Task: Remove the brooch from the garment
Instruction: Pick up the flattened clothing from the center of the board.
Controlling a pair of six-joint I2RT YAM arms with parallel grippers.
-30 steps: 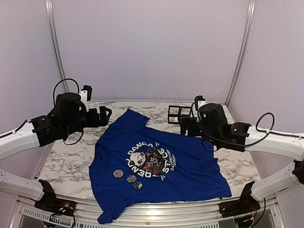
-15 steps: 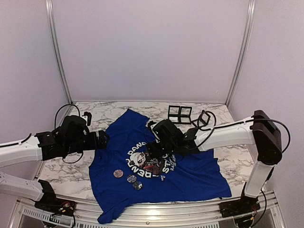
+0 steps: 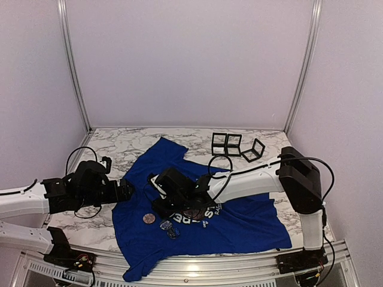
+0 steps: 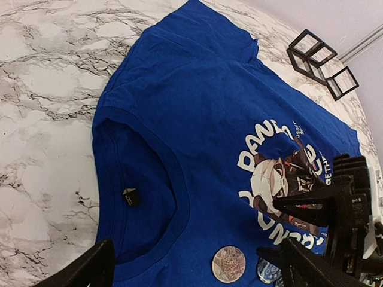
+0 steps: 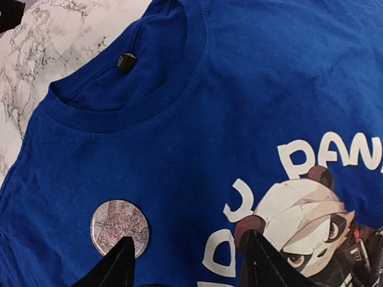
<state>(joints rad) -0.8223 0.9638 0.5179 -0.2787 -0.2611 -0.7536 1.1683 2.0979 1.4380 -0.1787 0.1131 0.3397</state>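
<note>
A white, grey-veined marble tabletop (image 3: 128, 140) carries the garment (image 3: 239, 221), a royal-blue T-shirt spread flat with its collar toward the left and a panda print ringed by white lettering on the chest. The right arm (image 3: 251, 176) stretches from the right side leftward across the shirt, hiding most of the print in the overhead view. The right jaws stand apart over the fabric with nothing gripped between them, one finger over the panda and the other just beside the brooch (image 5: 119, 228). The left arm (image 3: 24, 200) reaches in from the left, and the left jaws are spread wide over the collar edge, holding nothing. Three black open cube frames (image 3: 233, 145) sit at the far side of the tabletop, apart from the shirt. The brooch is a round pinkish-grey disc lying on the chest, nearer than the collar and left of the print. Two smaller dark round badges (image 3: 166, 225) lie just right of it.
</note>
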